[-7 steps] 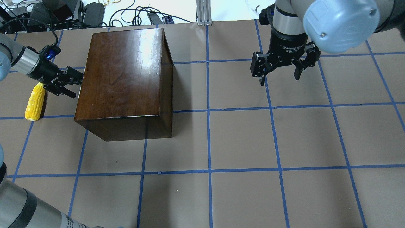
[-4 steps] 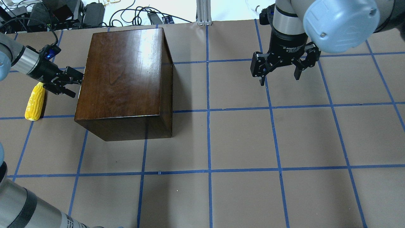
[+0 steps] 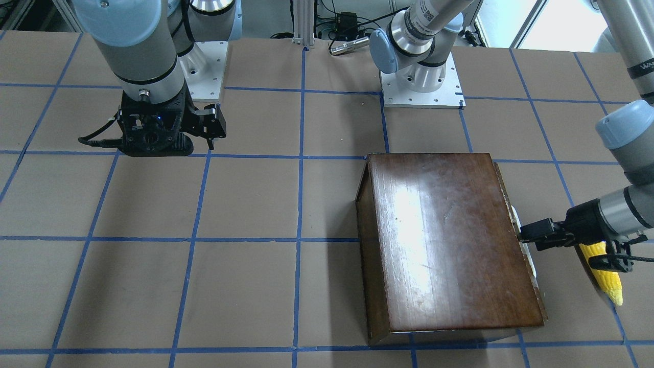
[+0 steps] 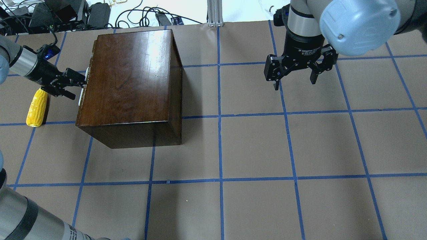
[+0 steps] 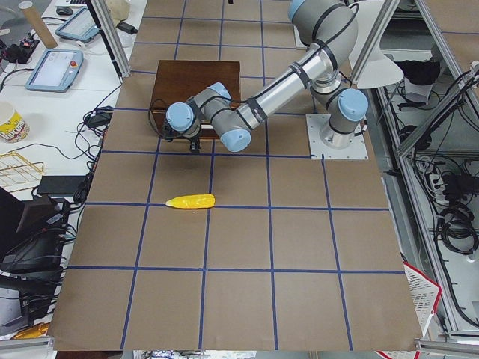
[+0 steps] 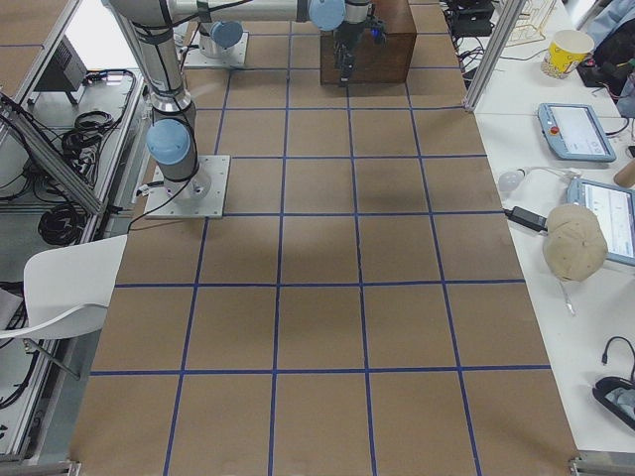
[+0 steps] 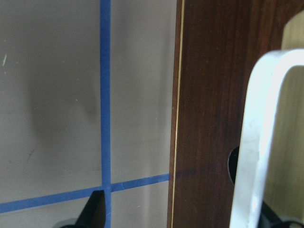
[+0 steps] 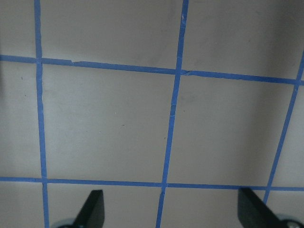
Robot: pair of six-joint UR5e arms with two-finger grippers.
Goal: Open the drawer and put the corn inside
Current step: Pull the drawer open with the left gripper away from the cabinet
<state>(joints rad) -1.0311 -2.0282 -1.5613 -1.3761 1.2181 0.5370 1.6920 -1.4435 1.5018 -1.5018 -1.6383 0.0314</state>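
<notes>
Front-facing: the left gripper (image 3: 524, 236), jaws apart, straddles the white handle (image 3: 531, 263) on the drawer (image 3: 504, 186) at the box's (image 3: 449, 240) 3 o'clock edge. The corn (image 3: 610, 283) lies just beyond. Overhead: the right gripper (image 4: 295, 83), fingers spread, hangs over bare table (image 4: 267, 150) at the box's 3 o'clock, well apart.

1. a brown tabletop (image 4: 320, 146) is carrying a grid of blue tape lines (image 4: 220, 146).
2. black power bricks (image 4: 98, 13) are lying beyond its far edge.
3. a white chair (image 6: 60, 286) is standing beside it.
</notes>
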